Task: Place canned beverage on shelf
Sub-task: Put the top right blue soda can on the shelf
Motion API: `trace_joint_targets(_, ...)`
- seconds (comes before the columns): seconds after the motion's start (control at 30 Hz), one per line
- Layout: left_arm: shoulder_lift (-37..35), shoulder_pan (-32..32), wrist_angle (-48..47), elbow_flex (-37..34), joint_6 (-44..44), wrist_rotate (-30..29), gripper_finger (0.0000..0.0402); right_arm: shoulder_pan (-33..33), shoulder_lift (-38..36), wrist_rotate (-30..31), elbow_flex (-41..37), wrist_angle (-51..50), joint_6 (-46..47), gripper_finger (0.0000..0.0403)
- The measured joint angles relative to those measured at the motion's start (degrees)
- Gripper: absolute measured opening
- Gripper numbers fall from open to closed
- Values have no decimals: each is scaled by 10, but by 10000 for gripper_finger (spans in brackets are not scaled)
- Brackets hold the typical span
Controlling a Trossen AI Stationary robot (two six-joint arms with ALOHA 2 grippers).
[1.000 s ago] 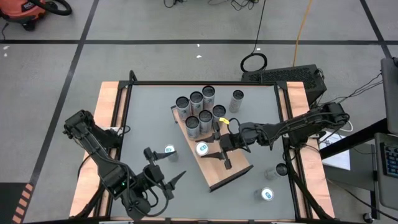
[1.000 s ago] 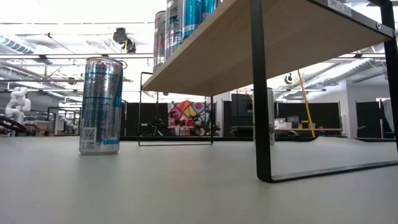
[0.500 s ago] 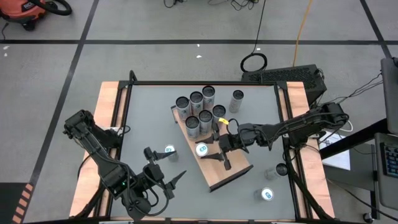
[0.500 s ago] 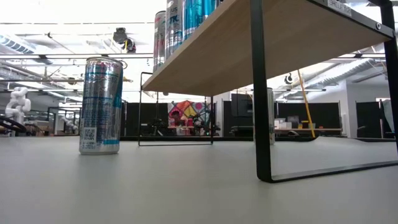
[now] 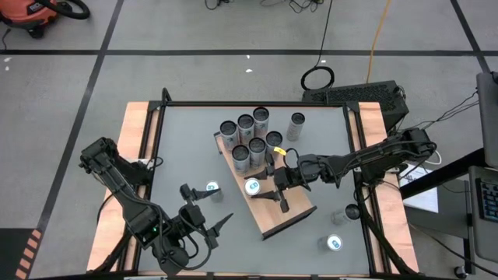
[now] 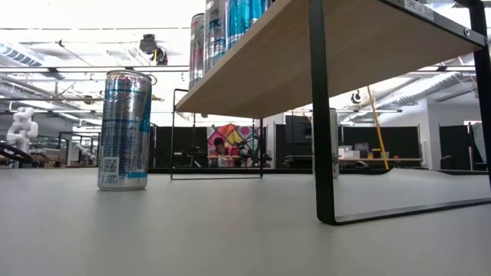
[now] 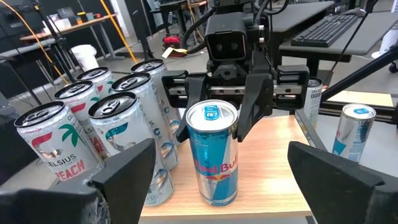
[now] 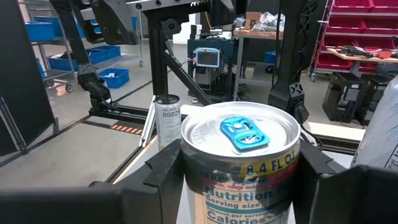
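A blue-and-silver canned beverage (image 7: pixel 212 152) stands upright on the light wood shelf (image 5: pixel 294 211), beside several grey cans (image 5: pixel 247 140) at the shelf's far end. My right gripper (image 5: pixel 260 187) reaches in level from the table's right side and is shut on this can (image 8: pixel 239 158). My left gripper (image 5: pixel 208 211) stands open at the near left, off the shelf. It points toward the can with nothing between its fingers. My right gripper pinches the blue can's upper wall (image 7: pixel 194 127), just below the rim, between its two fingers (image 7: pixel 249 115). The fingers come level from the table's right side, one on each side of the can. The can is upright, and its base rests on the shelf board (image 7: pixel 267 180).
A can (image 5: pixel 211 187) stands on the grey table next to my left gripper. Others stand at the far side (image 5: pixel 296 124) and at the near right (image 5: pixel 334 243). The shelf's black legs (image 6: pixel 322 115) rise from the table.
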Motion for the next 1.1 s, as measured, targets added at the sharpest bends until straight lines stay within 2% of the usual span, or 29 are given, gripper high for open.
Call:
trace_joint_targets(0.6, 0, 0, 0, 0, -1, 3, 358, 0, 0, 1, 0, -8, 21, 171)
trace_joint_targets(0.93, 0, 0, 0, 0, -2, 3, 358, 0, 0, 12, 0, -13, 21, 234)
trace_joint_targets(1.1, 0, 0, 0, 0, -1, 3, 358, 0, 0, 12, 0, -10, 13, 249)
